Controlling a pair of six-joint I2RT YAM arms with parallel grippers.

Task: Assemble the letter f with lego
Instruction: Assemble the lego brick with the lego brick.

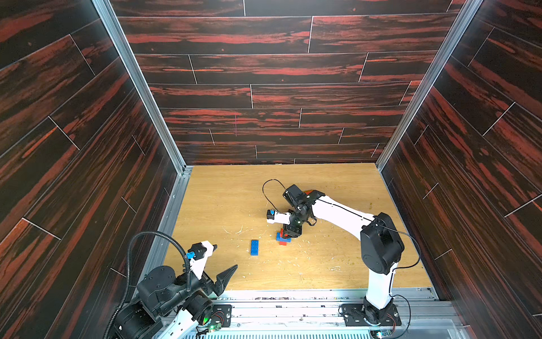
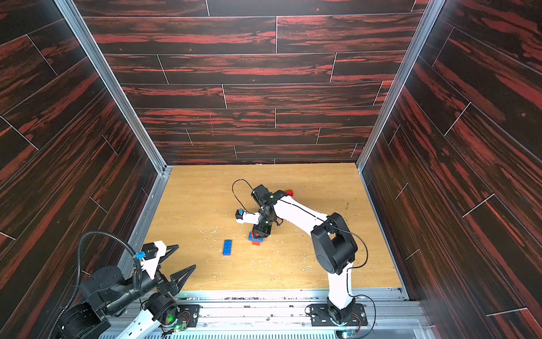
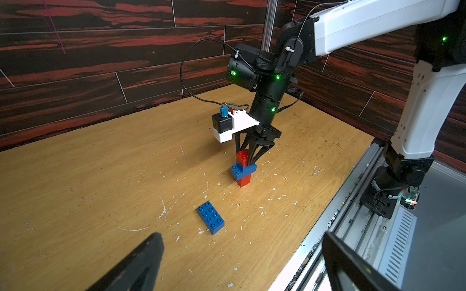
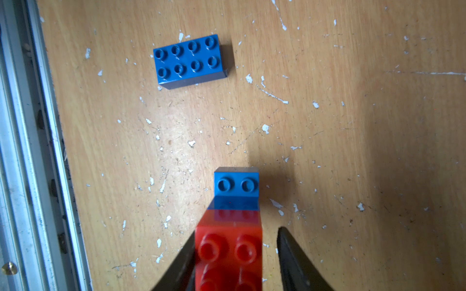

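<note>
Red and close up, a square four-stud brick (image 4: 228,252) is seen between the fingers of the right gripper (image 4: 237,231), and it is not clamped. One finger (image 4: 181,262) is laid against its side and the other (image 4: 292,252) is held just clear, so the jaws are narrowly parted. Beneath it a blue brick (image 4: 236,186) is stacked, two of its studs bared beyond the jaw tips. Under that, a second red brick (image 3: 244,180) is stood on the table (image 4: 353,126). Three in the tower, then.

Farther out past those jaw tips, a loose blue oblong brick (image 4: 189,60) is laid flat (eight studs, two rows of four), well apart from the tower. Two blue are counted and two red, plus a red piece (image 2: 289,192) half hidden behind the right arm.

Over at the near edge, the left gripper (image 1: 225,257) is held with jaws spread wide, holding nothing, the loose blue brick well ahead of its tips.
</note>
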